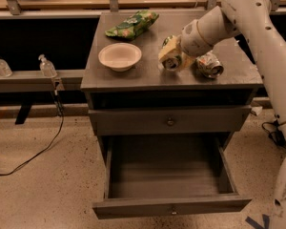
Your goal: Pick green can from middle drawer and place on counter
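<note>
My gripper is low over the counter, right of its middle, with its pale fingers opening around the green can. The can lies on its side with a silver end facing the camera, at or just above the counter top. The middle drawer stands pulled out below, and its bare floor holds nothing. The white arm reaches in from the upper right.
A paler dented can lies on the counter just right of the gripper. A white bowl sits to the left, with a green snack bag behind it. A closed drawer is above the open one. Two small bottles stand on a ledge at left.
</note>
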`<state>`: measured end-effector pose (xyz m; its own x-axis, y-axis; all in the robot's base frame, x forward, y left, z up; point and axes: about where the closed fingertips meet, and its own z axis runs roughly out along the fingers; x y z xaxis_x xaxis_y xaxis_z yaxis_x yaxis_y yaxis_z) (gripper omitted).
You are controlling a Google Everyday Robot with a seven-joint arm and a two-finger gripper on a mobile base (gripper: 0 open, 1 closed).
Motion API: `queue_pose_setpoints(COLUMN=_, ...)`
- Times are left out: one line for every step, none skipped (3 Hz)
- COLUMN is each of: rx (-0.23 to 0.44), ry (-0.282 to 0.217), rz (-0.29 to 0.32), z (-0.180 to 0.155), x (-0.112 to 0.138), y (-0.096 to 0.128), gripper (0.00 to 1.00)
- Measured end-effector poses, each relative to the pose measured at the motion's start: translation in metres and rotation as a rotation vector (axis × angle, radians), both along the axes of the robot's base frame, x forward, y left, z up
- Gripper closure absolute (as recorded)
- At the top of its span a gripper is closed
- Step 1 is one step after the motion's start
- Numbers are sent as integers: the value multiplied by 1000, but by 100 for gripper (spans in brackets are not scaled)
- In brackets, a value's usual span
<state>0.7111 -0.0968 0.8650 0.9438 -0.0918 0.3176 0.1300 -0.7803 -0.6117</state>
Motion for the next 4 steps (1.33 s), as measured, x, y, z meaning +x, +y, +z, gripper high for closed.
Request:
queue_pose_setpoints(rx=1, ry=2, rz=4, z=-2, x=1, y=3, gripper=53)
queue_pose_setpoints(rx=2, ry=4, rz=7, z=-5, x=1, y=6, gripper=30)
queue_pose_setpoints(rx=1, ry=7, rz=13, z=-8, x=2, y=9, gripper=1)
queue_pose_setpoints(rx=-1, ry=8, rz=14, z=-8, x=3, y=10, gripper=0)
